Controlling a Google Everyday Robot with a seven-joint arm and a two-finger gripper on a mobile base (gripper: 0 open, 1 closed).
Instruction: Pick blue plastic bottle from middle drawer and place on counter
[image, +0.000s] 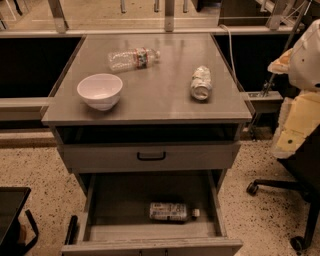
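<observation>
My gripper (299, 56) hangs off the counter's (160, 87) right edge; it's open. The bottle (169, 211) lies below-left in the drawer (120, 200), cap right.

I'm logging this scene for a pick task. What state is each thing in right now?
blue plastic bottle: lying on its side, cap on, in the middle drawer.
middle drawer: pulled open.
upper drawer: shut.
bowl: upright, empty, on the counter.
long clear bottle: lying on its side.
can: lying on its side.
gripper: open.
</observation>
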